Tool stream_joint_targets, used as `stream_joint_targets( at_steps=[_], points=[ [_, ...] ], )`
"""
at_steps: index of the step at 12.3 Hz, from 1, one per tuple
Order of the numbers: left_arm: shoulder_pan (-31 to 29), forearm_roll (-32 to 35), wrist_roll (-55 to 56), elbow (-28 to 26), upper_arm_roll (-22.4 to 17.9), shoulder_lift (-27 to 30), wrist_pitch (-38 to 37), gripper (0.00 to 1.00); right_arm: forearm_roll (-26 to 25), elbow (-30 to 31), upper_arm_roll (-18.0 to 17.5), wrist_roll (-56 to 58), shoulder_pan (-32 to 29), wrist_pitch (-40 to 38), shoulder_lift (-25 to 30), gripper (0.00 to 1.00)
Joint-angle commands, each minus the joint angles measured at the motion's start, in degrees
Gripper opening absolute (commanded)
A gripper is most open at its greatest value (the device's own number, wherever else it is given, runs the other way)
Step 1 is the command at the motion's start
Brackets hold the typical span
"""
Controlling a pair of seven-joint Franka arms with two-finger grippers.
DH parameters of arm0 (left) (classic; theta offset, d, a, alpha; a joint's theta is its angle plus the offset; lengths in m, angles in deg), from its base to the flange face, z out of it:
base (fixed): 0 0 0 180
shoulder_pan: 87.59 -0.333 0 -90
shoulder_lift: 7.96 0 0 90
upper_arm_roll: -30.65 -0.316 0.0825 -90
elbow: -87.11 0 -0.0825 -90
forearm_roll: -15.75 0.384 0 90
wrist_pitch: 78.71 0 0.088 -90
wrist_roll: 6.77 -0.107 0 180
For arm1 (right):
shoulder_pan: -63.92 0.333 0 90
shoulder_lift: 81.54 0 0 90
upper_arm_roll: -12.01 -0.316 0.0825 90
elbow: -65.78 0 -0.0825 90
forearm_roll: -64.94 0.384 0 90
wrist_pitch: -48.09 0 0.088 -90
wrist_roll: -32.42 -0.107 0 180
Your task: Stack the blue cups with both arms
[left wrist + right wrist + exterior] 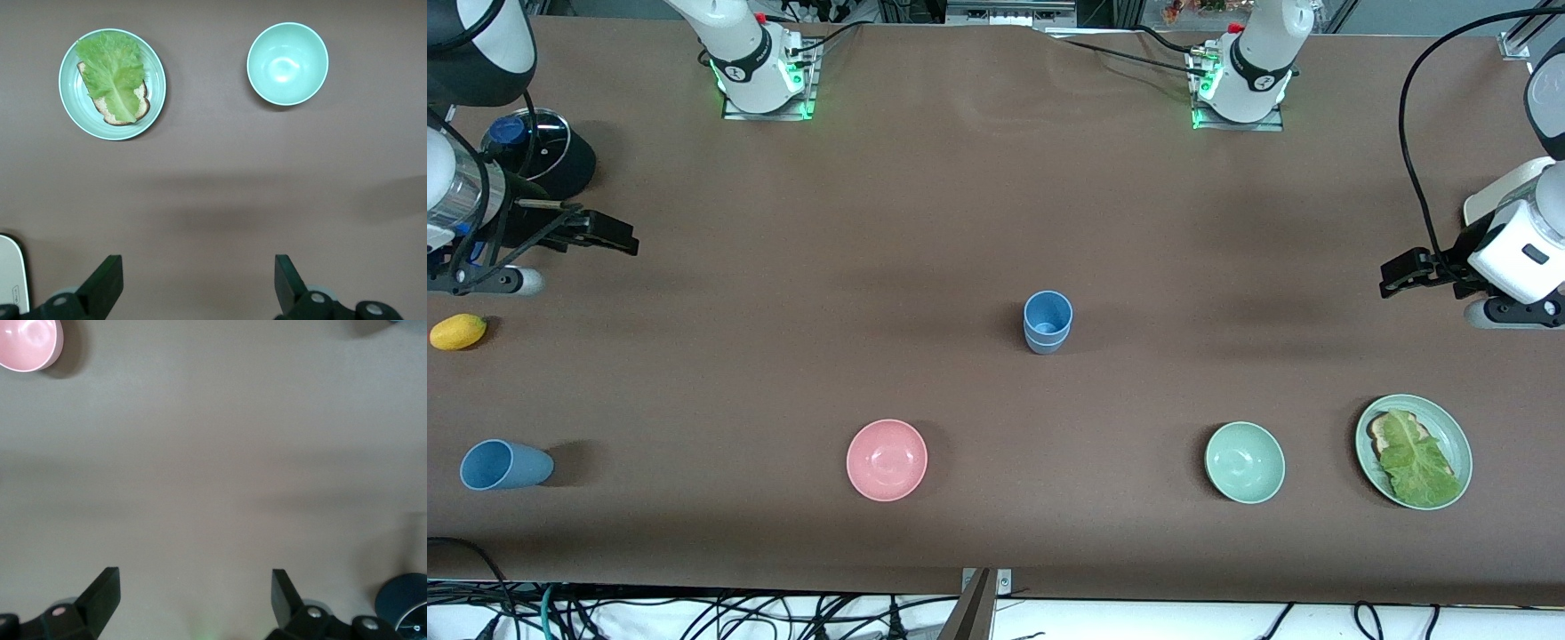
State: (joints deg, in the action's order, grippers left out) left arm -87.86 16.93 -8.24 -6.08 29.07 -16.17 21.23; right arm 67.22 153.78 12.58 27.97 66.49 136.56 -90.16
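Two blue cups (pixel 1047 322) stand upright in the middle of the table, the brighter one nested in the duller slate-blue one. Another blue cup (pixel 505 465) lies on its side at the right arm's end of the table, nearer to the front camera. My right gripper (pixel 630 242) (pixel 195 580) hangs open and empty over bare table at that end. Over the left arm's end of the table, my left gripper (pixel 1389 277) (pixel 198 267) is open too, with nothing between its fingers. Both grippers are well away from the stack.
A pink bowl (pixel 887 460) (pixel 27 343), a green bowl (pixel 1244 461) (pixel 287 63) and a green plate (pixel 1458 444) (pixel 155 87) with bread and lettuce sit in a row near the front camera. A yellow fruit (pixel 458 332) and a dark round lidded object (pixel 538 151) lie at the right arm's end.
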Motion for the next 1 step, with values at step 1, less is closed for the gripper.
stream_joint_targets(
  at_steps=[1],
  points=[
    [0.4,-0.1,-1.3,0.8,-0.4,-0.2,0.5,1.0,-0.4,-0.4,-0.1,0.9,-0.3,-1.1,0.8,1.0]
  ],
)
